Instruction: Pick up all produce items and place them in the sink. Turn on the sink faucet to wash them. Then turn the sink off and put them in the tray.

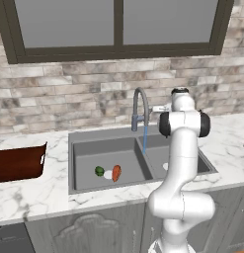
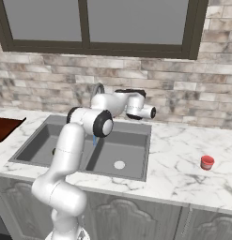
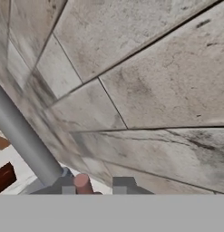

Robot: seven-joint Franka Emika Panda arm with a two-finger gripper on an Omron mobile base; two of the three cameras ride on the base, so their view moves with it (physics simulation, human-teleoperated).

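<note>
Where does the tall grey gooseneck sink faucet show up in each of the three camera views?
Left base view: the tall grey metal gooseneck sink faucet stands at centre, behind the dark grey double-basin sink, a blue stream falling from its spout.
Right base view: its arch peeks out at upper centre-left, behind the white arm.
Hand view: its grey stem crosses the lower left diagonally.
Shared landmark: the grey-brown brick wall.
</note>
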